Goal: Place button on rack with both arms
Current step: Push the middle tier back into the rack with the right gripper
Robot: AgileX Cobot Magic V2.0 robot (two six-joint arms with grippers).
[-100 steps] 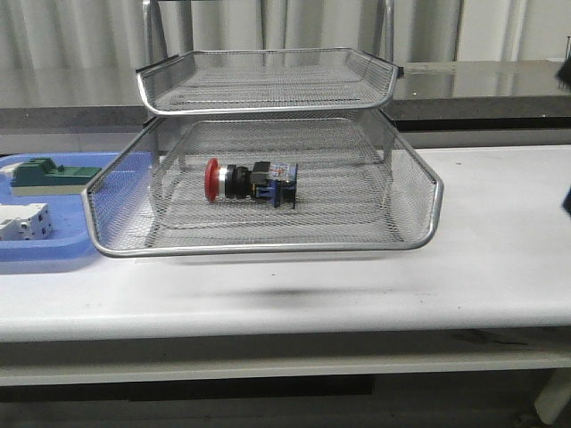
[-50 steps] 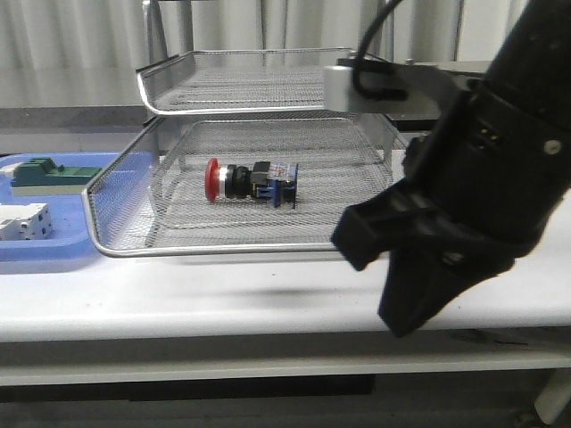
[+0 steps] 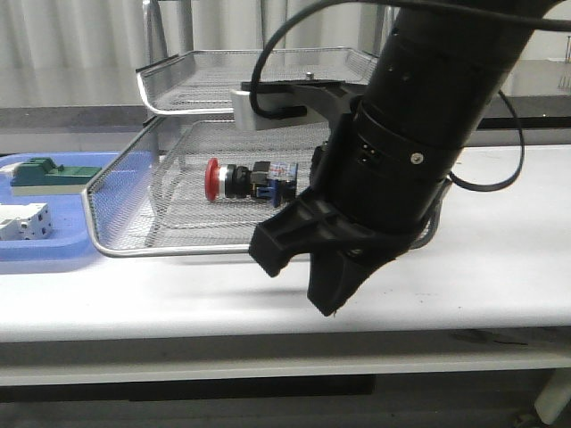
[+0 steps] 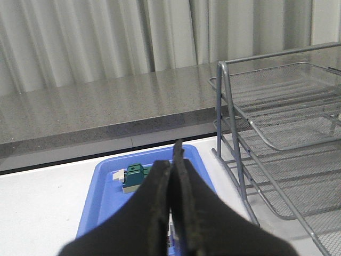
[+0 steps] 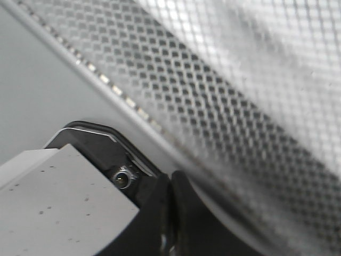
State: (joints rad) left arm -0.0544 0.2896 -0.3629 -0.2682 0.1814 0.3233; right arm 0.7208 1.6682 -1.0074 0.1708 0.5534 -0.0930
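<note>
The button (image 3: 252, 181), red head to the left, lies on its side on the mesh floor of the rack's (image 3: 268, 247) wide lower tray. My right arm (image 3: 419, 134) fills the right half of the front view, close to the camera and in front of the rack. My right gripper (image 5: 170, 184) is shut and empty, with blurred rack mesh (image 5: 224, 106) just beyond it. My left gripper (image 4: 173, 160) is shut and empty high up in front of the blue tray (image 4: 106, 192), to the left of the rack (image 4: 277, 138). The left arm does not show in the front view.
The shallow blue tray (image 3: 45, 254) sits left of the rack and holds a green block (image 3: 45, 174) and a white block (image 3: 22, 221). The green block also shows in the left wrist view (image 4: 133, 176). A grey counter runs behind the white table.
My right arm has swung in from the right edge and moved left across the front view, now covering the rack's right side. The button has not moved.
</note>
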